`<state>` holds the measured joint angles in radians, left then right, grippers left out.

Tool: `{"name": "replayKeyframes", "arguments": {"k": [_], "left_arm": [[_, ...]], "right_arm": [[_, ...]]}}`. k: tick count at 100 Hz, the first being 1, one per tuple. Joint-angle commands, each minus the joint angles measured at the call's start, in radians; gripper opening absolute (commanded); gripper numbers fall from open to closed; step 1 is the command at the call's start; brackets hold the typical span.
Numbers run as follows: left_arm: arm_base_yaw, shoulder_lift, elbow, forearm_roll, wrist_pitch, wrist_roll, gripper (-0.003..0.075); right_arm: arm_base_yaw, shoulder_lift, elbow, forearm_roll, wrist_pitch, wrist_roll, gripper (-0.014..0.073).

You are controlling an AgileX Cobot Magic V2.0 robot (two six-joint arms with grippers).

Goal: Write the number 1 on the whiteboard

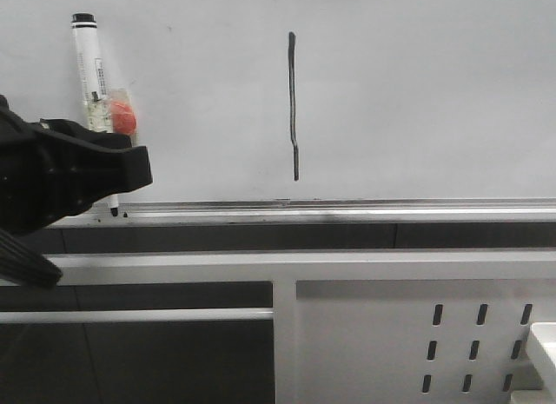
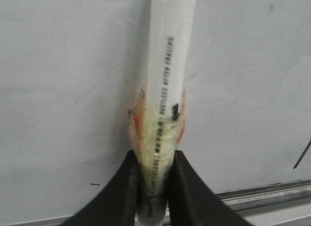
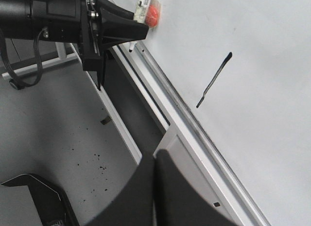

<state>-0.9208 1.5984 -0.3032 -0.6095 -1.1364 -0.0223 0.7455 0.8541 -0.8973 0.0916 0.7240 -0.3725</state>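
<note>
The number 1 [image 1: 294,104] is a thin dark vertical stroke with a small kink near its lower end, on the whiteboard [image 1: 417,91]. My left gripper [image 1: 117,161] is left of the stroke and shut on a white marker pen [image 1: 91,69]. The pen stands upright with its black cap on top, an orange wrap around its middle, and its tip [image 1: 114,211] at the silver rail [image 1: 347,211]. In the left wrist view the pen [image 2: 167,65] sits pinched in that gripper [image 2: 154,187]. My right gripper [image 3: 154,163] is shut and empty, low and away from the board; its view also shows the stroke [image 3: 214,80].
Below the rail is a white metal panel with slot holes [image 1: 391,334]. A white object [image 1: 543,343] sits at the lower right edge. The right wrist view shows the left arm [image 3: 48,17], a grey speckled floor [image 3: 58,138] and a dark object [image 3: 34,197].
</note>
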Motion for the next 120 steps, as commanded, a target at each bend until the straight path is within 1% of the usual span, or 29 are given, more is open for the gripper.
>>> {"name": "replayKeyframes", "arguments": {"k": [1, 40, 51, 63, 70, 80, 87, 95, 120], "left_arm": [[0.008, -0.019, -0.020, -0.001, -0.224, -0.011, -0.0020], [0.008, -0.019, -0.020, 0.001, -0.224, -0.011, -0.0019], [0.008, -0.019, -0.020, 0.015, -0.224, -0.011, -0.0007], [0.008, -0.019, -0.020, 0.043, -0.224, -0.011, 0.0064], [0.008, -0.019, -0.020, 0.054, -0.224, -0.011, 0.0132], [0.008, -0.019, -0.018, 0.062, -0.224, -0.011, 0.0255], [0.008, -0.019, -0.018, 0.062, -0.224, -0.011, 0.0316], [0.008, -0.019, -0.018, 0.062, -0.224, -0.011, 0.0344], [0.008, -0.019, -0.017, 0.064, -0.224, -0.011, 0.0360]], "right_arm": [[-0.005, -0.009, -0.024, 0.007, -0.067, 0.000, -0.0069], [-0.005, -0.009, -0.024, 0.007, -0.067, 0.000, -0.0069], [-0.005, -0.009, -0.024, 0.007, -0.067, 0.000, -0.0069], [-0.005, -0.009, -0.024, 0.007, -0.067, 0.000, -0.0069], [-0.005, -0.009, -0.024, 0.007, -0.063, 0.000, -0.0069], [-0.005, -0.009, -0.024, 0.007, -0.053, 0.000, -0.0069], [-0.005, -0.009, -0.024, 0.007, -0.048, 0.000, -0.0069], [-0.005, -0.009, -0.024, 0.007, -0.046, 0.000, -0.0069], [-0.005, -0.009, -0.024, 0.007, -0.045, 0.000, -0.0069]]}}
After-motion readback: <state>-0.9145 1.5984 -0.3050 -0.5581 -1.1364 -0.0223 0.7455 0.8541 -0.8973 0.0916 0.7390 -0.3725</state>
